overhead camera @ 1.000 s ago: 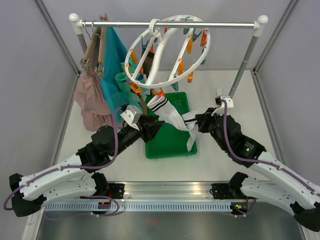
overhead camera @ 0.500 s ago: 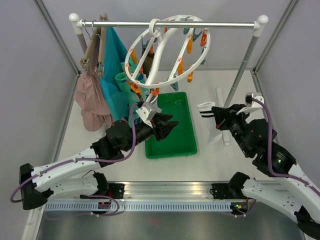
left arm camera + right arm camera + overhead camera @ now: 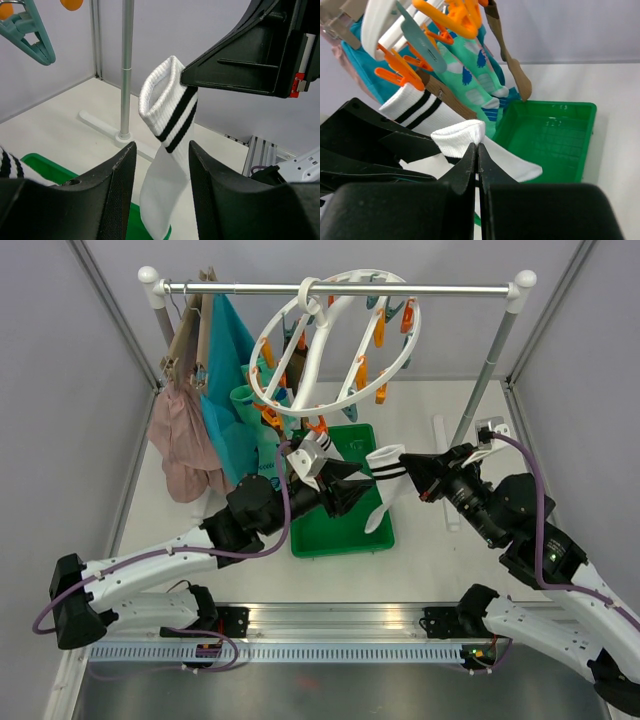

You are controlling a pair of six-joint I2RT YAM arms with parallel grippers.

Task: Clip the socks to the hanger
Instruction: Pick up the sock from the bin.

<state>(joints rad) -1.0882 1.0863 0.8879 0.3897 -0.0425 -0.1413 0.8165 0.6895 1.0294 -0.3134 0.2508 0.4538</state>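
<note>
My right gripper (image 3: 412, 469) is shut on the cuff of a white sock with black stripes (image 3: 384, 486) and holds it hanging over the green tray (image 3: 358, 535). The sock shows in the left wrist view (image 3: 167, 150) and the right wrist view (image 3: 457, 137). My left gripper (image 3: 360, 487) is open, its fingers just short of the hanging sock, not touching it. The round white hanger (image 3: 330, 340) with orange and teal pegs hangs from the rail. Another striped sock (image 3: 417, 110), mint-teal socks (image 3: 472, 70) and a brown sock (image 3: 507, 57) hang clipped on it.
The metal rail (image 3: 340, 287) stands on two posts; the right post (image 3: 490, 365) is close to my right arm. A large teal garment (image 3: 228, 370) and a pink-beige garment (image 3: 182, 440) hang at the left on tan hangers.
My right gripper has lifted the striped sock higher. My left gripper has moved right towards it.
</note>
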